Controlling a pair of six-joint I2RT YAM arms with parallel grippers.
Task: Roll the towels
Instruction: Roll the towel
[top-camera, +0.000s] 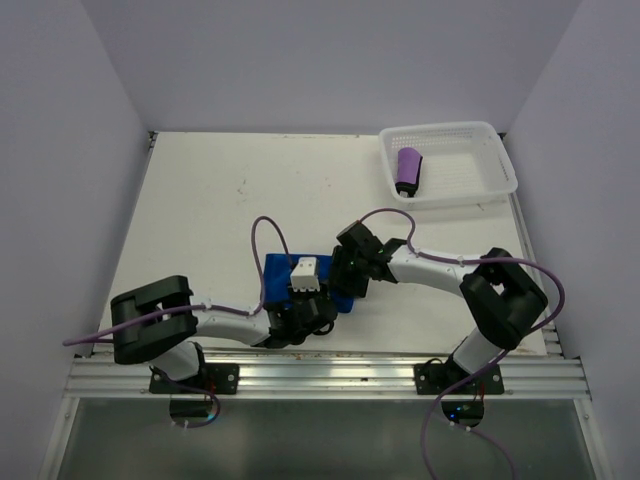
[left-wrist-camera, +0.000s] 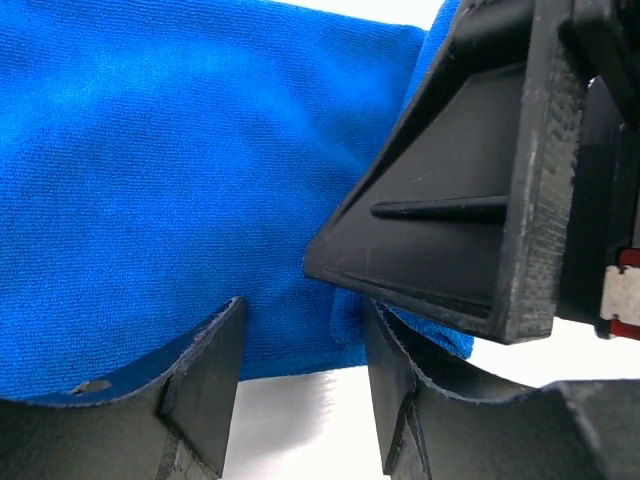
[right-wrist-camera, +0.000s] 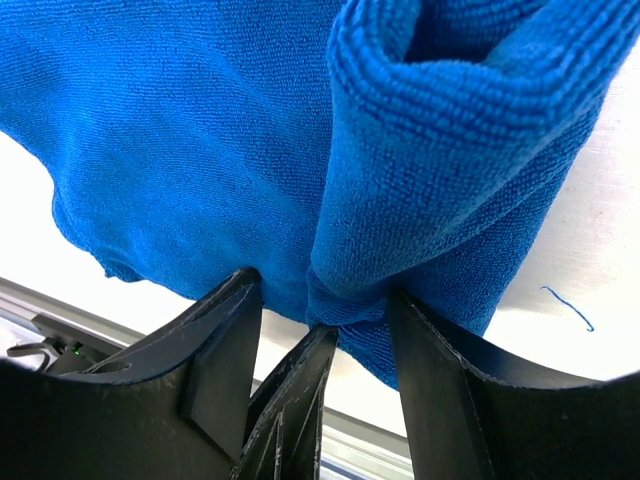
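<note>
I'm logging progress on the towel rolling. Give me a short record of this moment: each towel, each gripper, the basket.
purple towel: rolled, lying inside the white basket
white basket: far right corner of the table
blue towel: near edge, centre, one side curled into a roll
left gripper: fingers apart astride the blue towel's edge; grip unclear
right gripper: part open at the blue towel's rolled fold
progress: one towel rolled, one under way

White arms (top-camera: 430, 268), purple cables (top-camera: 257, 250), black tools (left-wrist-camera: 302, 312)
</note>
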